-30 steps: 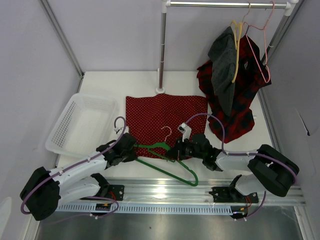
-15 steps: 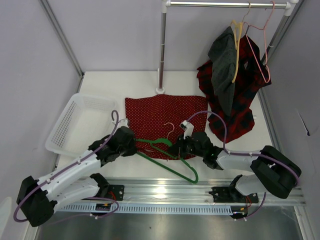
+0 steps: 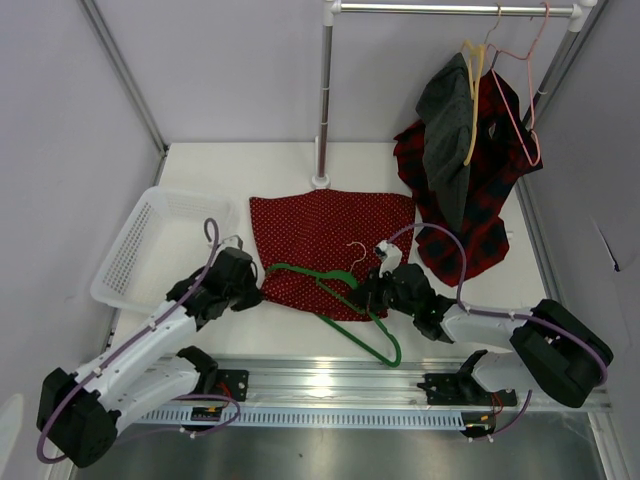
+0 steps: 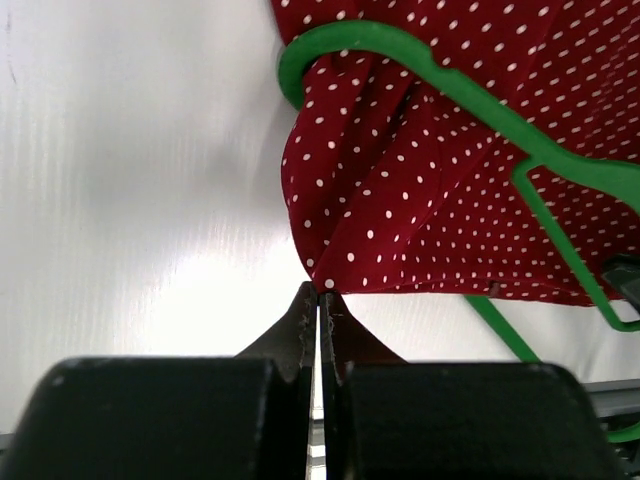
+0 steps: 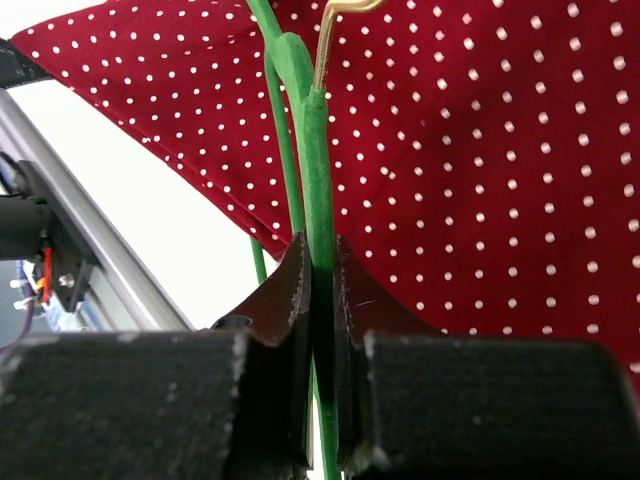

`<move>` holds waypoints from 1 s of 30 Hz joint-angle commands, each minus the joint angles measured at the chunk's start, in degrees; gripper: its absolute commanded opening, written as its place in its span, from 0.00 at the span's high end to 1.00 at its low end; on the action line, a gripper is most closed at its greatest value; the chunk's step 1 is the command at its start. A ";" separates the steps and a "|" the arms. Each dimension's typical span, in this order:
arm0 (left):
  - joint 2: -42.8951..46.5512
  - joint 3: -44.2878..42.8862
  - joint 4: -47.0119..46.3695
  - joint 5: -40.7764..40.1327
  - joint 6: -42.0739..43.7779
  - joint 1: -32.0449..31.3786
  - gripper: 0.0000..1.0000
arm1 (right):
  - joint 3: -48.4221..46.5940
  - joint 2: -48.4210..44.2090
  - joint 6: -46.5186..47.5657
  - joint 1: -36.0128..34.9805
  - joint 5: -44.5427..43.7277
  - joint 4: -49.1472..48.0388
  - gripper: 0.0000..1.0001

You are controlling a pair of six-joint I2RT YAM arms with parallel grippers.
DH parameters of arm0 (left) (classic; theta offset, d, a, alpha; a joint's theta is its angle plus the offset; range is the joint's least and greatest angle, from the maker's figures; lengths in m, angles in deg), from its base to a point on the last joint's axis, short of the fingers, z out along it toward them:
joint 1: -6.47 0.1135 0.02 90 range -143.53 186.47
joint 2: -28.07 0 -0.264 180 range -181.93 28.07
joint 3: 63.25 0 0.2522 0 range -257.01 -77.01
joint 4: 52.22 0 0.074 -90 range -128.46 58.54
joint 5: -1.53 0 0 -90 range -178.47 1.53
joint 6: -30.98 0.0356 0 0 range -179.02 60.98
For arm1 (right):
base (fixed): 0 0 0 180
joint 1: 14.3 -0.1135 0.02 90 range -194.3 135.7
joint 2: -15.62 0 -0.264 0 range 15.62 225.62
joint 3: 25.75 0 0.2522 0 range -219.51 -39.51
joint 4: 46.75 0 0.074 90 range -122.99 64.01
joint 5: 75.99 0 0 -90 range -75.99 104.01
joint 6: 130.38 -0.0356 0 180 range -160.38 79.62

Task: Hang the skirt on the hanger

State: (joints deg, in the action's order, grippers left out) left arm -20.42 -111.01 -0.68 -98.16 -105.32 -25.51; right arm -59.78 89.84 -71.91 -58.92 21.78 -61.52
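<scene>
My left pincer (image 4: 319,298) is pinched tight on the skirt (image 3: 335,225), right at one corner. That corner is in front of the pole (image 3: 322,100) and to its left, and the cloth bunches up there. The rest of the skirt lies flat on the white desk (image 3: 220,160), just in front of the pole's foot. It is red with little white dots.

My right pincer (image 5: 322,262) is closed on the hanger (image 5: 318,170). It grips the green stem just under the thin metal hook (image 5: 320,50). This pincer is in front of the pole and a bit to its right.

The hanger lies across the front part of the skirt. In the left wrist view, its round green end curls around the bunched cloth. The top bar runs over the cloth and the bottom bar comes out from under it. The other end sticks out past the skirt onto bare desk, farther from the pole.

A white basket (image 3: 150,240) sits to the left of the pole. To the right of the pole, a plaid top (image 3: 480,240) and a grey one (image 3: 445,130) hang from the rail (image 3: 450,9). I cannot tell if they touch the skirt.
</scene>
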 commanded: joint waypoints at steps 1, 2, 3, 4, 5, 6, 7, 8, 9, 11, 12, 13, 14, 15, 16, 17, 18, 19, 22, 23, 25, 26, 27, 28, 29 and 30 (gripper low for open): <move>-3.18 1.21 -4.63 3.70 2.62 0.61 1.00 | 2.52 -0.03 1.65 0.15 -6.10 7.18 1.00; -4.67 0.87 -5.17 4.67 3.23 0.52 0.99 | 2.61 0.23 1.56 0.24 -6.19 7.35 1.00; -4.86 0.86 -5.78 5.90 3.32 0.17 0.96 | 2.52 0.14 1.56 0.24 -6.28 7.44 1.00; -4.69 0.78 -6.48 6.87 3.33 -0.35 0.86 | 2.52 0.14 1.56 0.41 -6.19 7.44 1.00; -4.08 0.69 -7.27 6.71 3.41 -2.27 0.79 | 2.34 0.14 1.56 0.32 -6.10 7.53 1.00; -2.50 -0.36 -7.54 6.27 3.59 -3.51 0.72 | 2.17 -0.03 1.64 0.41 -5.75 7.70 1.00; -2.05 -0.98 -7.28 5.13 4.11 -5.70 0.60 | 1.91 -0.21 1.91 0.50 -5.49 7.97 1.00; -1.87 -2.29 -6.67 4.95 4.73 -6.67 0.56 | 1.38 -0.47 2.08 0.50 -5.31 8.40 1.00; -1.78 -3.87 -6.14 4.34 5.08 -7.99 0.54 | 1.11 -0.91 2.52 0.67 -4.70 8.67 1.00; -1.96 -6.25 -4.65 1.80 6.04 -11.95 0.48 | -0.55 -1.00 3.22 1.11 -4.17 10.42 1.00; -2.05 -7.04 -4.65 1.35 6.40 -13.26 0.48 | -0.99 -0.74 4.01 1.20 -3.99 10.95 1.00; -3.09 -8.53 -4.99 1.26 7.18 -15.28 0.47 | -1.35 -0.56 4.28 1.29 -3.73 11.39 1.00; -3.97 -8.98 -5.00 1.60 7.45 -16.08 0.47 | -1.70 -0.30 4.54 1.46 -3.38 11.66 1.00; -5.03 -9.24 -5.61 1.69 7.46 -17.05 0.47 | -2.22 0.05 4.72 1.90 -2.51 11.75 1.00; -5.91 -9.85 -6.13 1.26 7.28 -19.67 0.48 | -2.40 0.66 4.98 1.99 -2.15 11.75 1.00; -8.00 -10.03 -7.01 -0.05 6.58 -21.08 0.47 | -2.66 0.93 5.07 1.99 -1.97 12.01 1.00; -9.07 -10.73 -7.19 -0.76 6.23 -22.58 0.47 | -2.67 1.02 5.07 1.99 -1.80 12.18 1.00; -10.38 -11.09 -7.45 -1.64 6.23 -25.46 0.48 | -2.84 1.02 5.07 2.17 -1.71 12.36 1.00; -15.31 -12.58 -12.52 -1.74 9.63 -30.22 0.47 | -2.93 0.67 4.99 2.43 -1.44 12.89 1.00; -17.84 -13.28 -14.38 -0.86 10.96 -30.76 0.47 | -3.02 0.58 4.90 2.61 -1.01 13.24 1.00; -20.32 -13.37 -19.99 -0.15 14.38 -32.08 0.47 | -3.11 0.67 4.90 3.05 -0.65 13.77 1.00; -21.46 -13.11 -22.11 0.20 15.53 -32.35 0.47 | -3.19 0.84 4.64 3.14 -0.48 14.12 1.00; -23.56 -12.68 -24.66 0.72 16.50 -32.78 0.46 | -3.19 0.84 4.46 3.40 -0.13 14.21 1.00; -24.54 -12.41 -29.12 1.08 17.81 -33.22 0.46 | -3.19 0.93 4.37 3.75 0.31 14.03 1.00; -25.68 -11.80 -31.17 1.43 18.35 -33.31 0.45 | -3.02 1.02 4.11 4.19 1.19 13.95 1.00; -27.87 -11.10 -33.28 2.04 18.96 -33.49 0.44 | -3.11 1.11 4.02 4.45 1.46 14.03 1.00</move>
State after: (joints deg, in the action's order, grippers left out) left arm -45.45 -121.72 -21.75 -97.22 -91.40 -58.23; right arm -62.66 89.47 -70.33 -55.60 24.76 -55.36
